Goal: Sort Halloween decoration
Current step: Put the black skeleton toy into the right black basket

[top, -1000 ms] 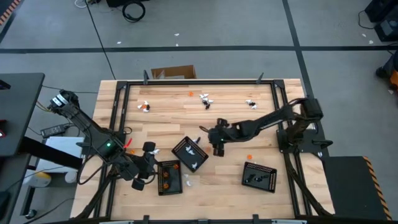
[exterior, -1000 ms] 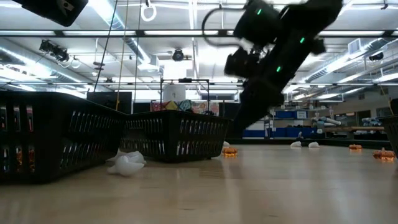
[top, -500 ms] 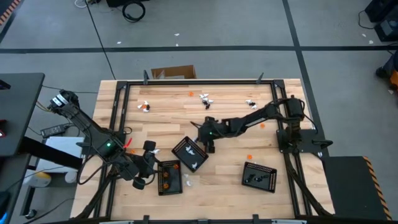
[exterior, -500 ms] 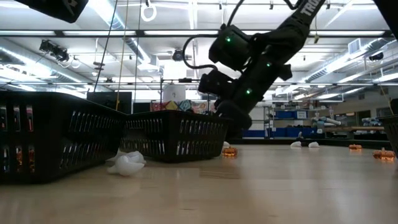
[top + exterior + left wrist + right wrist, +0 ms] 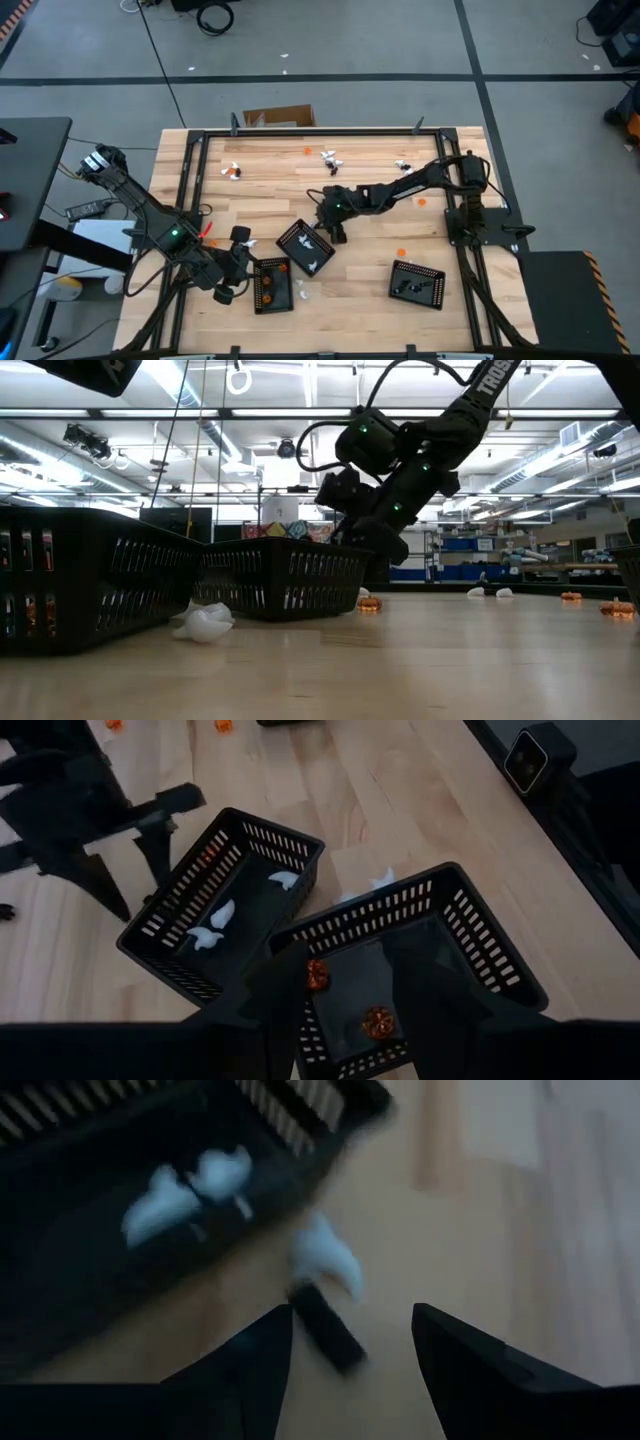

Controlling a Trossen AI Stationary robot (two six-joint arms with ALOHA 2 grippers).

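Observation:
The Halloween decoration pieces lie scattered: white and black ones [image 5: 330,160] and small orange ones [image 5: 421,200] on the far half of the table. A black tray [image 5: 225,910] holds white pieces; another [image 5: 430,950] holds orange ones [image 5: 378,1020]. My left gripper [image 5: 350,955] hangs open above the orange tray. My right gripper [image 5: 335,232] stands open beside the far right edge of the white-piece tray [image 5: 305,247], pointing slantwise down. Ahead of its fingers [image 5: 352,1318] a white piece [image 5: 330,1258] and a small black one [image 5: 325,1328] lie on the wood.
A third black tray [image 5: 417,282] with black pieces stands near the front right. A loose white piece [image 5: 205,622] lies on the wood between the two left trays. A black frame [image 5: 320,132] runs around the table. Bare wood lies in the middle right.
My right gripper has moved toward the table's left and down, from the middle of the table to the white-piece tray's edge, rolling as it went. Nothing else has moved.

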